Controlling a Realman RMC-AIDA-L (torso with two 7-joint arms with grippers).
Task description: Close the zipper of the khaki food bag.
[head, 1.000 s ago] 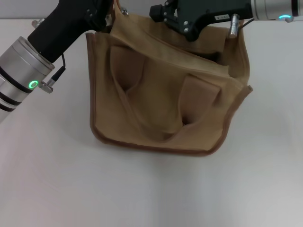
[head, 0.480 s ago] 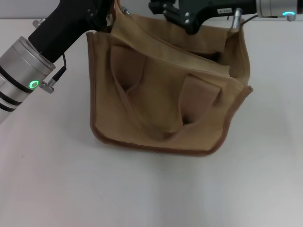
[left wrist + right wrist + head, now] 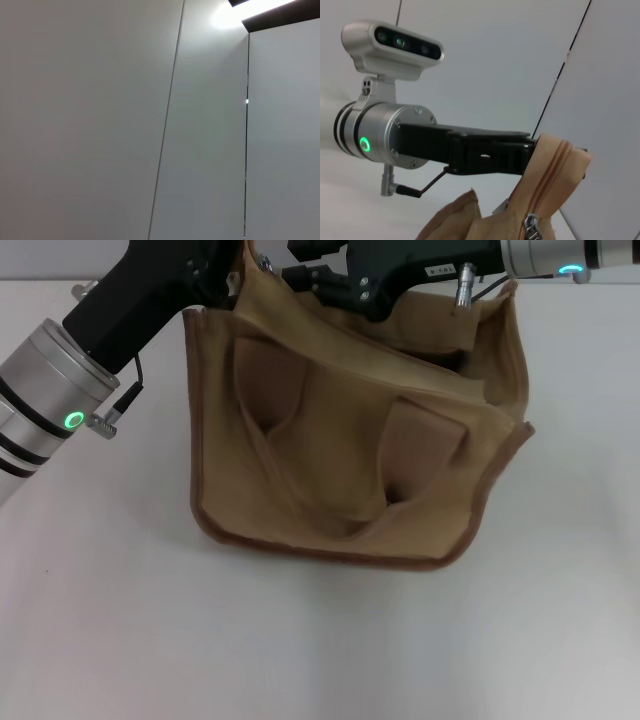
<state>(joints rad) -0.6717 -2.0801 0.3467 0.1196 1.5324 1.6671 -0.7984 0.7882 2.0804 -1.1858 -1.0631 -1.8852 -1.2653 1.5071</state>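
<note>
The khaki food bag (image 3: 340, 450) stands on the white table, a looped strap handle (image 3: 268, 380) hanging down the near side. My left gripper (image 3: 232, 265) is shut on the bag's far left top corner; the right wrist view shows its black fingers (image 3: 520, 150) clamped on the end of the zipper (image 3: 551, 182). The silver pull (image 3: 532, 226) sits low on the zipper, close to the right wrist camera. My right gripper (image 3: 315, 270) is over the bag's top edge, just right of the left one. A dark gap (image 3: 445, 355) shows at the bag's right top.
Bare white table (image 3: 320, 640) lies in front of and on both sides of the bag. The left arm (image 3: 60, 390) crosses the table's left side. The left wrist view shows only grey wall panels (image 3: 100, 120) and a ceiling light.
My right gripper has slid leftward along the bag's top edge, toward the left gripper. The left arm and the bag's body have stayed in place.
</note>
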